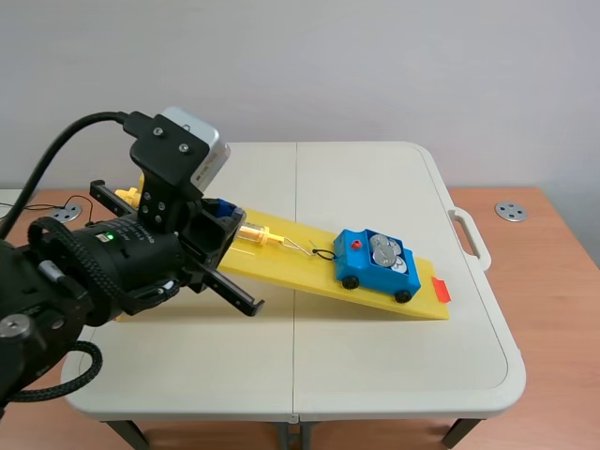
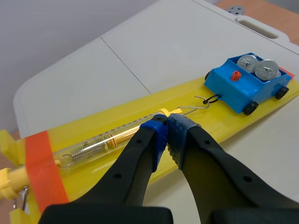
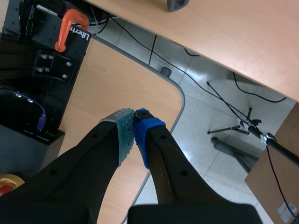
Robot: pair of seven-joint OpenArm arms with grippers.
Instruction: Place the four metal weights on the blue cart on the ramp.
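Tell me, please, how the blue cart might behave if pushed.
On wheels on the sloped yellow ramp, the blue cart would probably roll easily. Carrying metal weights, it likely feels heavy. The hooked spring scale may restrain it.

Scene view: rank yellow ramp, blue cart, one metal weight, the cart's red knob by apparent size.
Largest to smallest: yellow ramp, blue cart, metal weight, red knob. They sit together, so nearness hardly skews it.

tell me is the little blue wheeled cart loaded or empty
Loaded: round silver metal weights lie in the open top of the blue wheeled cart on the yellow ramp. How many, cannot tell.
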